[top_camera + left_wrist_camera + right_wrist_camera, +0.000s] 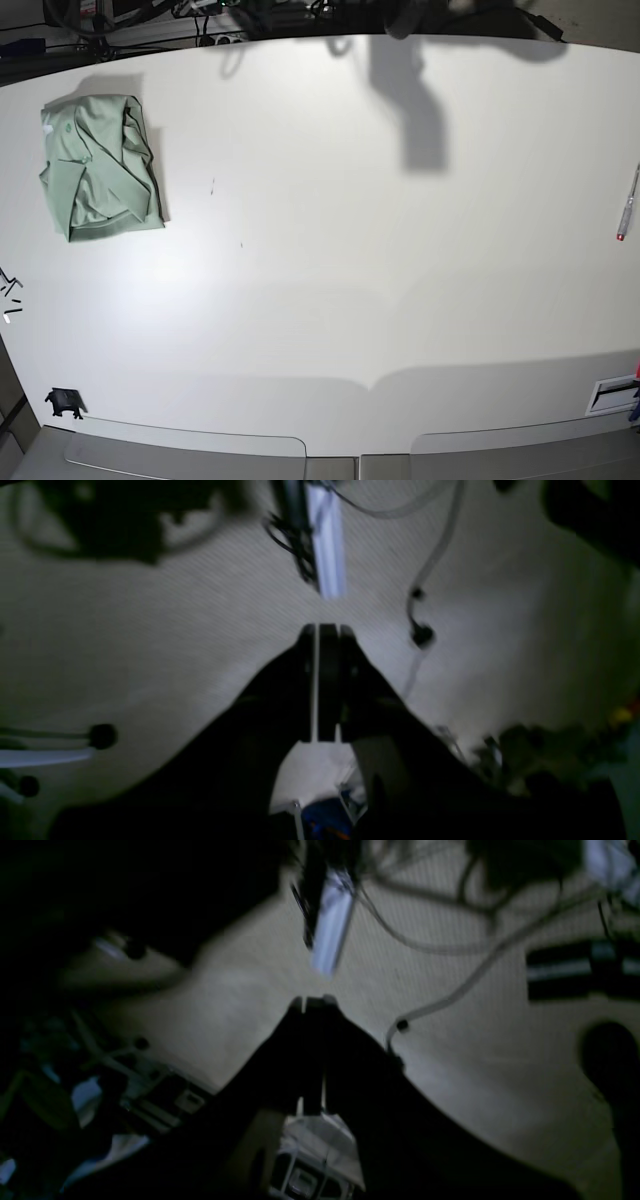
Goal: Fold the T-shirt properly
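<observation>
T-shirt lies folded into a compact, slightly rumpled rectangle at far left of the white counter, close to its left edge, collar end toward the far side; pale mint-green, casting a dark shadow along its right side. Neither arm shows in the base view, only shadows at the far edge, right of centre. A pen w/ red tip lies at the right edge, well apart from the shirt. Small black bit sits at near-left corner; a few short marks at left edge. Left gripper seen only from its wrist cam: fingers pressed together, just a thin bright slit between them, nothing pinched; it points at a pale ribbed-looking surface w/ cables and a light-coloured bar, all dim & blurred. Right gripper likewise pressed together, empty, aimed at a similar pale surface w/ cables, a light bar and a dark boxy item to the right; cluttered gear at lower left is too blurred to tell. Shirt not visible in either wrist view, so both grippers are away from it.
</observation>
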### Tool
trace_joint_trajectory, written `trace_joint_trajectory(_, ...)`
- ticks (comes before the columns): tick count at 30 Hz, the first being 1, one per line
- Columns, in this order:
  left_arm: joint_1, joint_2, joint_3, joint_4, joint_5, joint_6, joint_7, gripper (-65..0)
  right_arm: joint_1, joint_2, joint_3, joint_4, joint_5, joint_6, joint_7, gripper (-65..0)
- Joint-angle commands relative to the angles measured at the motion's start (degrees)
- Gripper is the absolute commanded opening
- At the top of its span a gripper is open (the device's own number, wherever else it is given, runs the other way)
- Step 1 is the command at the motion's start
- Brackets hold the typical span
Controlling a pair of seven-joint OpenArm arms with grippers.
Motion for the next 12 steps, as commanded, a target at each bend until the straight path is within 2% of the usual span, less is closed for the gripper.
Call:
trace_joint_trajectory(1,0.5,0.3,0.0,-0.6,0.1,0.2,0.1,-65.0,-0.1,0.1,0.0,0.0,0.1,-1.5,0.0,-65.0)
trace_joint_trajectory(5,-1.2,1.1,-0.2,-2.0,0.1,0.8,0.2,-65.0,-0.3,-1.8,0.0,0.0,0.1,-10.7,3.5,-65.0)
trace_joint_trajectory(7,-1.2,1.1,-0.2,-1.9,0.1,0.8,-0.3,-65.0,-0.3,-2.8,0.1,0.0,0.8,-14.2,4.1,-65.0)
trace_joint_trajectory(9,-1.2,1.1,-0.2,-1.9,0.1,0.8,-0.5,-65.0,-0.2,-3.7,0.4,0.0,5.8,-15.8,4.0,-65.0)
trace_joint_trajectory(12,-1.2,1.1,-0.2,-2.0,0.1,0.8,-0.5,-65.0,-0.3,-5.9,3.3,0.0,10.7,-15.8,3.7,-65.0)
